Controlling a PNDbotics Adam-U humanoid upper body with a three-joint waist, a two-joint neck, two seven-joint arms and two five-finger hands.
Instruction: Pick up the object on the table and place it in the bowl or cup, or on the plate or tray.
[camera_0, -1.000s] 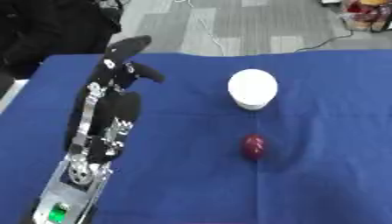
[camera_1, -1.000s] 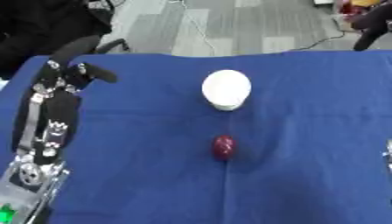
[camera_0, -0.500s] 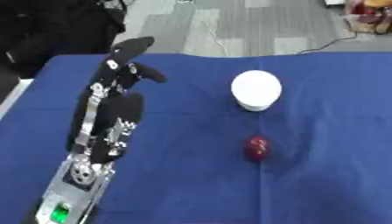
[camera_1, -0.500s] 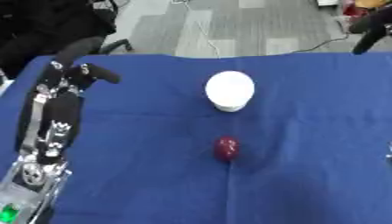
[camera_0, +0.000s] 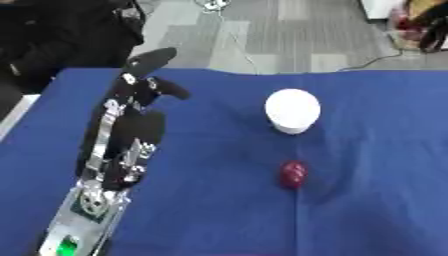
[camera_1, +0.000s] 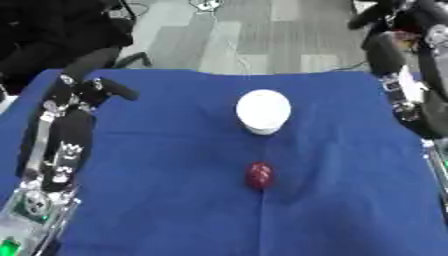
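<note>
A small dark red rounded object (camera_0: 293, 174) lies on the blue table (camera_0: 201, 200), near the middle. Just beyond it stands a white round bowl or cup (camera_0: 292, 110), a short gap away. My left hand (camera_0: 145, 70) is raised over the table's left side, well left of both; it is open, fingers bent over and thumb out to the right, holding nothing. My right hand (camera_1: 411, 15) shows at the top right of the right eye view, high above the table's right edge. It is open with the thumb spread left and partly cut off by the picture's top.
My left forearm (camera_0: 114, 160) slants up from the lower left corner over the cloth. My right forearm (camera_1: 407, 90) runs along the right edge. Grey floor, a cable and dark chairs lie beyond the table's far edge.
My right arm has moved further into the right eye view along the right edge. My left hand, the red object and the white bowl have kept their places.
</note>
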